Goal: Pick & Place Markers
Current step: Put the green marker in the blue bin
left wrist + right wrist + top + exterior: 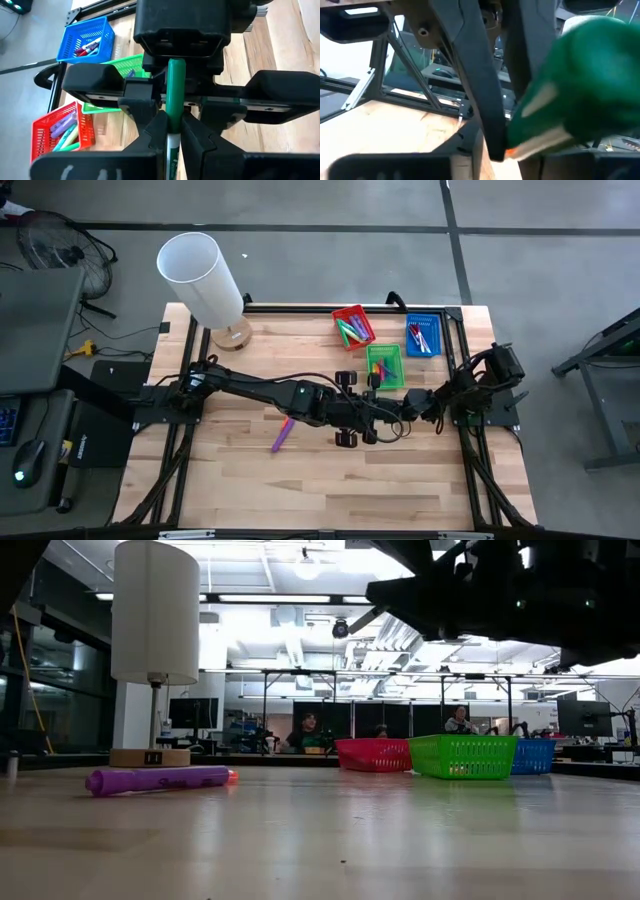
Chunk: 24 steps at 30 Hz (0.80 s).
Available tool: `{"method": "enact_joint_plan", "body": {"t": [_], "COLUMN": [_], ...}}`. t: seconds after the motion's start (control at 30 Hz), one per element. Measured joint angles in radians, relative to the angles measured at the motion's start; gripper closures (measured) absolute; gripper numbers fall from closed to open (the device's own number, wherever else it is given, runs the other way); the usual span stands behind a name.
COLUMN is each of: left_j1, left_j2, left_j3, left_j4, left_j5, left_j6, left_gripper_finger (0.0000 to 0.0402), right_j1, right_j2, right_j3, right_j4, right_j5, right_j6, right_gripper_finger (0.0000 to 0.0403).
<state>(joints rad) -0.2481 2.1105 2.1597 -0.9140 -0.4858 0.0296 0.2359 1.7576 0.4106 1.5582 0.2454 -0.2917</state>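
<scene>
1. Green marker (175, 100) stands clamped between the fingers (155, 131) of the left gripper (172, 132), its far end pointing into the body of the right gripper (182, 30) straight ahead of it.
2. Both grippers meet over the middle of the bench (250, 480), the left gripper (345, 408) beside the right gripper (385, 408), just in front of the green tray (385, 366).
3. The right wrist view shows the green marker (575, 85) close up and blurred beside a dark finger (485, 100); whether the right fingers are wide, narrow or touching the marker cannot be told.
4. A purple marker (283, 433) lies flat on the bench, near the left arm and apart from both grippers; in the low view the same purple marker (160, 779) shows an orange tip at one end.
5. Three trays stand at the far side of the bench: the red tray (353, 326) holding several markers, the green tray in the middle, and the blue tray (422, 337) with red and blue markers inside.
6. A white lamp (205, 280) on a wooden base stands at the far left corner of the bench.
</scene>
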Motion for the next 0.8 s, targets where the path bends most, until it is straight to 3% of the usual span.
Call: {"method": "enact_joint_plan", "body": {"t": [0.17,0.37,0.6,0.8], "left_j1": [0.0,0.0,0.0,-0.001], "left_j2": [0.0,0.0,0.0,-0.002], "left_j3": [0.0,0.0,0.0,0.0], "left_j4": [-0.003,-0.005,-0.001,-0.055], "left_j5": [0.006,0.008,0.001,-0.071], "left_j6": [-0.003,-0.003,0.001,0.004], "left_gripper_finger": [0.0379,0.0375,0.0297,0.0281], "right_j1": [0.0,0.0,0.0,0.0], "right_j2": [0.0,0.0,0.0,0.0], "right_j3": [0.0,0.001,0.001,0.001], "right_j4": [-0.015,-0.024,-0.055,-0.078], "right_j5": [0.01,0.035,0.04,0.086], "right_j6": [-0.004,0.01,0.011,0.022], "right_gripper_finger": [0.0378,0.0379,0.0379,0.0379]}}
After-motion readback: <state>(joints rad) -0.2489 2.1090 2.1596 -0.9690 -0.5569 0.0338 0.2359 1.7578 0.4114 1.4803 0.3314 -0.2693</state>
